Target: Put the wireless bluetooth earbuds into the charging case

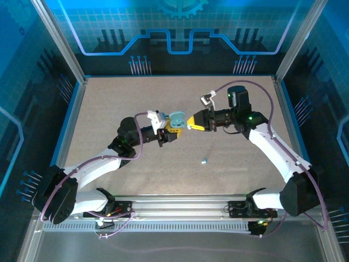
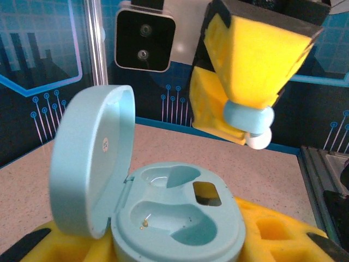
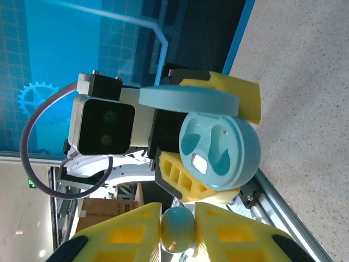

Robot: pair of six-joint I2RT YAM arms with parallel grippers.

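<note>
At the near edge, the two arm bases sit on a metal rail [image 1: 180,206]. Just past it, a loose earbud [image 1: 204,161], pale blue and tiny, lies on the speckled bench [image 1: 109,103], nearer the right arm and well apart from both claws.

Farther in, toward the middle of the bench, the two arms meet tip to tip. The left claw [image 1: 172,131] is clenched on the base of a light blue charging case [image 1: 176,117], its yellow pads on either side. In the left wrist view the charging case [image 2: 180,224] sits between those pads with its lid [image 2: 92,153] swung up and back on the left, hinge side toward the lid. The opened top shows two curved wells and a small dark square window.

The right claw [image 1: 192,123] faces it from the right, its yellow pads pinched on a light blue earbud [image 2: 248,117] with a white tip. In the left wrist view that earbud hangs above and to the right of the case, near it but apart. From the right wrist view the same earbud [image 3: 178,225] sits squeezed between the claw's own pads [image 3: 234,234] at the bottom. The case [image 3: 218,150] lies just beyond with its wells turned toward the camera and its lid [image 3: 188,98] seen edge-on.

Behind everything stands the blue patterned back wall [image 1: 174,33].
</note>
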